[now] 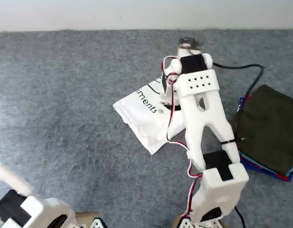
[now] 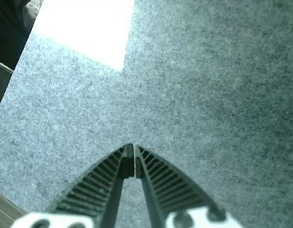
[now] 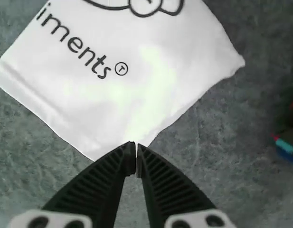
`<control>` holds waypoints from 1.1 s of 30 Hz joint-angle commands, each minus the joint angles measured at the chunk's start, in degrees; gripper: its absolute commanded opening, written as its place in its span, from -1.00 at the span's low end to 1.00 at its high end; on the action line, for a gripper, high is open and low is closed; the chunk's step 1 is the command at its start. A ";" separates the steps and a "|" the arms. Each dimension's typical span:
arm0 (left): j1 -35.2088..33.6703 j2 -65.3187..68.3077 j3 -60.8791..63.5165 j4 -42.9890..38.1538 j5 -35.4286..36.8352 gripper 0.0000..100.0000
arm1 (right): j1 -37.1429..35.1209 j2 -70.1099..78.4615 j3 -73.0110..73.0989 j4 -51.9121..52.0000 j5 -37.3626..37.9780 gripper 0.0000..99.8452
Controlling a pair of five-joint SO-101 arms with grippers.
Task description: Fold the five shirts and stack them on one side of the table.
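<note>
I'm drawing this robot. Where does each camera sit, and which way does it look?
High view: fixed above the table, looking down on the white shirt, the shirt stack, the right arm and the left arm.
Left wrist view: on the left arm, looking past its shut left pincer at the table and a bright patch of light.
Right wrist view: on the right arm, looking past its shut right pincer at the white shirt close below.
Only the high and right wrist views share the white shirt.

Smooth cloth shirt (image 1: 147,116), rough felt table (image 1: 65,95)
</note>
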 commanded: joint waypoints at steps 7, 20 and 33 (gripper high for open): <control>0.44 -1.93 -0.04 -0.88 -0.09 -0.97 | -7.34 1.45 2.02 -4.44 -23.38 -0.38; 0.44 -1.76 -0.04 -0.97 -0.09 -0.97 | -6.81 18.33 1.93 -24.04 -35.43 -0.03; 0.44 -1.76 1.19 -3.87 -0.09 -0.97 | -1.98 28.62 1.93 -31.52 -34.11 -0.03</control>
